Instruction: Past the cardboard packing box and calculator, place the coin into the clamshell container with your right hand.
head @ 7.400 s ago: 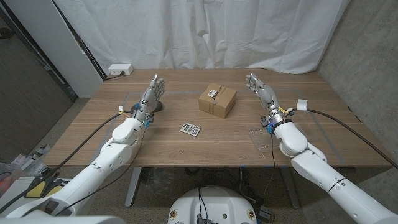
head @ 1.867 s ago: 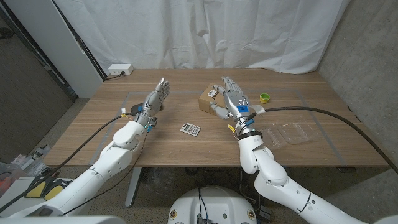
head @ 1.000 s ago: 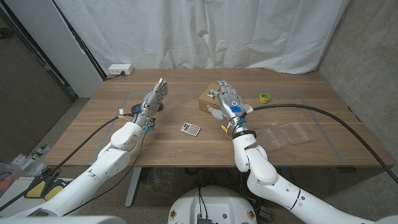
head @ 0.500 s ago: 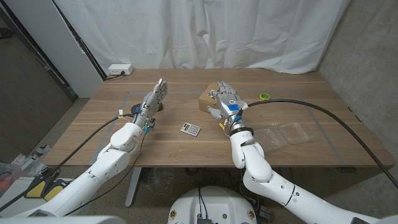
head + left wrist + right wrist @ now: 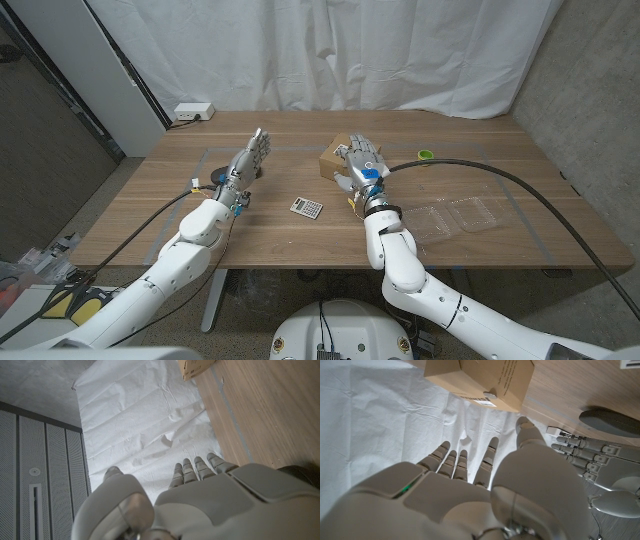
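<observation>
Reach step, nothing picked up yet. Right hand open, fingers spread and extended, palm empty, raised over the table with fingertips pointing at the far curtain. Brown cardboard packing box with white label directly ahead of the fingers and partly hidden behind the hand in the head view; whether touching, cannot tell. Small pale round disc at the box's edge beside the label in the right wrist view, just beyond the fingertips: probably the coin, too small to confirm. Small grey calculator near the hand's thumb side, closer to the robot. Clear plastic clamshell container lying open, well off to the hand's outer side, also closer to the robot.

Next, by judgement: lower fingertips onto the disc, pinch between thumb and a finger without nudging the box, lift, then swing outward to the clamshell. Thin flat coin, likely slippery to pinch.

Left hand open, empty, fingers straight, well apart from the right hand, beyond the calculator.
</observation>
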Controlling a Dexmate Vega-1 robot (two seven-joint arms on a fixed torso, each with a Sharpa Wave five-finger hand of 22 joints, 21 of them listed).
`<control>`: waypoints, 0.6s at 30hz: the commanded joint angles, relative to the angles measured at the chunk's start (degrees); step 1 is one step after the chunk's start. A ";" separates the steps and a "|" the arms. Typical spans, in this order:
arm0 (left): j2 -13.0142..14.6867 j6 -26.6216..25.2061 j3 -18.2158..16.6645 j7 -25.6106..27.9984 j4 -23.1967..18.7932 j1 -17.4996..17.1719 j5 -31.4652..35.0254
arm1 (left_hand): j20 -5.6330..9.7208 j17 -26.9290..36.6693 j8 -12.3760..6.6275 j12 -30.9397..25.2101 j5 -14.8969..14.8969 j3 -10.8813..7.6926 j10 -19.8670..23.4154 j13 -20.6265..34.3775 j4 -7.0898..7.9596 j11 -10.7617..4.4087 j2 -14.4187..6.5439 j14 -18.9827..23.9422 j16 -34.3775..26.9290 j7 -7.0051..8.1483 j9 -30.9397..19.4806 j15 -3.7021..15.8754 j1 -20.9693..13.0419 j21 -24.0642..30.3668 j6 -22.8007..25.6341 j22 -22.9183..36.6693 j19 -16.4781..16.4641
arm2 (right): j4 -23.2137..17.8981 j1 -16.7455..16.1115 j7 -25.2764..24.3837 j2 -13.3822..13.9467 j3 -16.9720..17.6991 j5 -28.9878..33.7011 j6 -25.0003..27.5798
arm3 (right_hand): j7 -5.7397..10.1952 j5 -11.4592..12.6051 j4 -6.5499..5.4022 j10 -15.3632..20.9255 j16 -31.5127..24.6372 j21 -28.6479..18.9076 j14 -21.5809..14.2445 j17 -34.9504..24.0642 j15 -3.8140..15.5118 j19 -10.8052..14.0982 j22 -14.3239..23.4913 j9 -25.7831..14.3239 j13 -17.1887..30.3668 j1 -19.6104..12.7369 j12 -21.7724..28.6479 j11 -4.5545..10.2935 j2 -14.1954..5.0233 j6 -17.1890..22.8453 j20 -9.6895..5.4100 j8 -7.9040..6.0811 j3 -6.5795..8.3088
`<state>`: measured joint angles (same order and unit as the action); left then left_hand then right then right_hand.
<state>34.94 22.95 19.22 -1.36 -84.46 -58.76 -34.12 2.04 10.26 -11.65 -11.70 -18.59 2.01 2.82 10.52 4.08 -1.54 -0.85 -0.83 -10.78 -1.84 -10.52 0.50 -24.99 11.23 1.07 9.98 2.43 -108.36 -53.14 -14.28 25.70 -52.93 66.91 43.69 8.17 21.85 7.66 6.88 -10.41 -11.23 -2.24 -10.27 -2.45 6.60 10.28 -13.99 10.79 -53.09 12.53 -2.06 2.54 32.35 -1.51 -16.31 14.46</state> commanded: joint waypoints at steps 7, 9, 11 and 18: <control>0.11 0.90 -0.65 0.11 0.00 -1.10 -0.49 | 0.43 0.20 0.22 0.04 0.12 0.54 0.33 0.30 -0.03 0.02 -0.19 -0.42 0.05 -0.17 -0.29 -0.25 -0.63 0.00 0.14 0.27 0.28 | 5.78 2.63 -2.40 -2.01 -2.50 -0.32 2.08 | -0.06 0.58 0.14 0.68 -0.50 -0.34 -0.45 -0.20 -0.43 0.49 0.12 -0.31 0.21 -1.33 0.61 -0.38 -0.42 0.58 0.20 -0.28 0.03; 0.10 1.00 -0.69 -0.02 0.06 -1.13 -0.59 | 0.42 0.20 0.22 0.05 0.15 0.57 0.31 0.30 -0.03 -0.06 -0.20 -0.36 0.03 -0.16 -0.29 -0.30 -0.64 0.01 0.14 0.28 0.28 | 6.09 2.76 -2.77 -1.99 -2.60 -0.64 2.19 | -0.26 0.69 0.13 0.94 -0.62 -0.42 -0.85 -0.22 -0.39 0.74 0.12 -0.39 0.21 -1.49 0.71 -0.29 -0.51 1.14 0.22 -0.48 0.00; 0.12 1.06 -0.68 -0.13 0.15 -1.12 -0.59 | 0.39 0.20 0.22 0.06 0.17 0.59 0.27 0.30 -0.03 -0.02 -0.21 -0.34 0.02 -0.17 -0.29 -0.30 -0.65 0.00 0.15 0.28 0.31 | 6.44 2.92 -3.32 -1.91 -2.68 -0.91 2.24 | -0.32 0.77 0.12 1.11 -0.71 -0.49 -1.15 -0.24 -0.29 0.95 0.13 -0.46 0.22 -1.60 0.77 -0.25 -0.57 1.35 0.26 -0.56 -0.02; 0.09 1.26 -0.72 -0.53 0.49 -1.01 -0.76 | 0.38 0.20 0.22 0.02 0.23 0.65 0.38 0.30 -0.02 0.01 -0.24 -0.40 0.04 -0.18 -0.30 -0.33 -0.67 0.01 0.17 0.28 0.32 | 6.99 3.05 -5.48 -1.35 -2.57 -2.14 2.22 | -0.80 1.11 -0.01 2.41 -0.99 -0.77 -2.32 -0.33 -0.06 1.85 0.15 -0.71 0.22 -1.89 1.22 0.02 -0.91 2.93 0.28 -1.15 -0.10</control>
<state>34.99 23.79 18.68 -1.32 -84.36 -59.66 -34.59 2.04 10.26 -11.42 -11.70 -18.59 2.25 2.82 10.52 3.84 -1.54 -0.85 -0.83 -10.77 -1.84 -10.52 0.51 -24.98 11.23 1.07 9.98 2.43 -103.04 -50.69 -17.00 24.06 -55.18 66.24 45.62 7.38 22.60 7.66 8.45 -11.07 -11.67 -3.75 -10.26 -2.56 7.75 10.27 -14.53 10.79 -54.37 13.42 -1.96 2.03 34.26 -1.23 -16.77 14.47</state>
